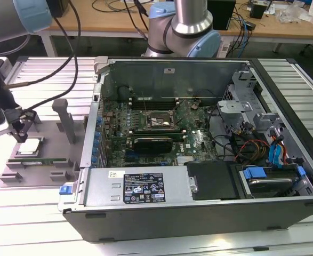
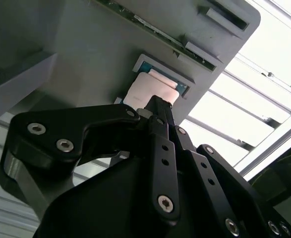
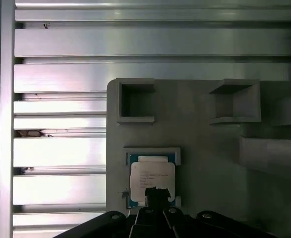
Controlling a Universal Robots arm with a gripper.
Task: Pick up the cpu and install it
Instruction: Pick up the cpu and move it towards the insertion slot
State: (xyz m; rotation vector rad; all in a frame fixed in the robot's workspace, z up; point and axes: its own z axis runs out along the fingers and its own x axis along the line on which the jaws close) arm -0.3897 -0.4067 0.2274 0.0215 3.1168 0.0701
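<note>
The cpu (image 1: pixel 29 146) lies flat in a square recess of the grey fixture plate (image 1: pixel 49 133), on the exterior view's left, outside the computer case. Its silver top plate shows in both wrist views (image 2: pixel 149 90) (image 3: pixel 152 176). My gripper (image 1: pixel 22 134) hangs just over the cpu's far edge, with its black fingertips (image 2: pixel 158 105) (image 3: pixel 157 193) pressed together and nothing seen between them. Whether they touch the chip I cannot tell. The black-framed socket (image 1: pixel 153 121) sits on the motherboard inside the open case.
A long green memory stick (image 1: pixel 38 161) lies on the fixture beside the cpu. One upright grey post stands on the plate. The case's metal wall (image 1: pixel 92 133) rises between fixture and motherboard. Cables and drive bays (image 1: pixel 263 144) crowd the case's right.
</note>
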